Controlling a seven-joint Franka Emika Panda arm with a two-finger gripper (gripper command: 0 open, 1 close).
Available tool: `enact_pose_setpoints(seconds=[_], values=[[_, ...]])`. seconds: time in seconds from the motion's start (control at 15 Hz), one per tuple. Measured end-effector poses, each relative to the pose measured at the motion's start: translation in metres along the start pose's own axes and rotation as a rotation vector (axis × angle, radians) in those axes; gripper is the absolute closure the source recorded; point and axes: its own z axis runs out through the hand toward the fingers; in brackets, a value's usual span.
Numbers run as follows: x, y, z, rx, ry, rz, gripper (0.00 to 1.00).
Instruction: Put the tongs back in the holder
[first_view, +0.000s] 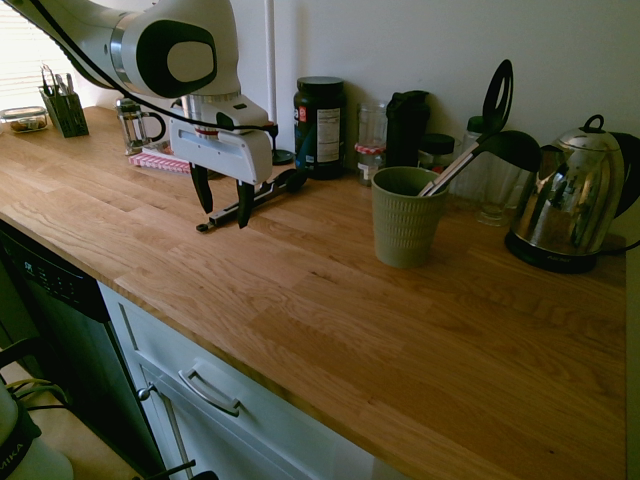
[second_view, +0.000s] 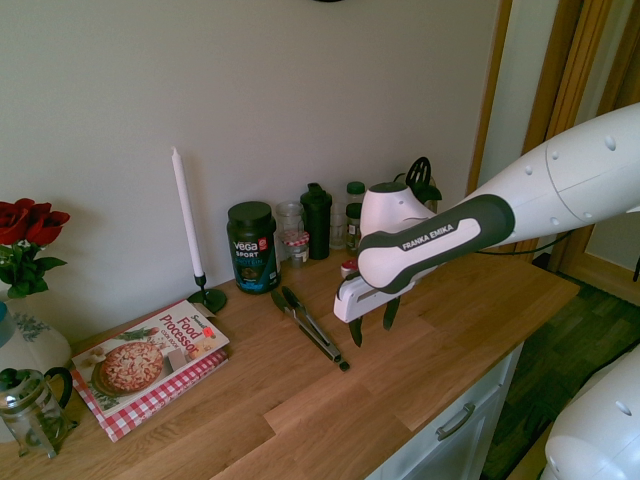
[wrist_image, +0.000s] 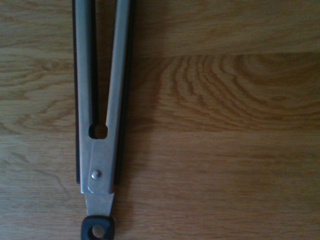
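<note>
Wooden kitchen counter (first_view: 330, 300) against a pale wall. Silver tongs (second_view: 308, 326) lie flat on it, well apart from the green ribbed holder (first_view: 404, 220). Claw (first_view: 222, 201) hangs above them, released, holding nothing.

A steel kettle (first_view: 565, 205) stands on the wooden counter (first_view: 400, 330). A white candle (second_view: 186, 215), protein tub (second_view: 252, 245) and cookbook (second_view: 150, 358) line the wall.
</note>
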Motion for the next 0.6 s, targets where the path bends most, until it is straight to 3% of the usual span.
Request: enact_pose_setpoints(seconds=[0.27,0.6], values=[[0.002,-0.011,-0.011,0.025,0.023,-0.015,0.00],[-0.015,-0.089,-0.038,0.045,0.092,-0.092,0.00]])
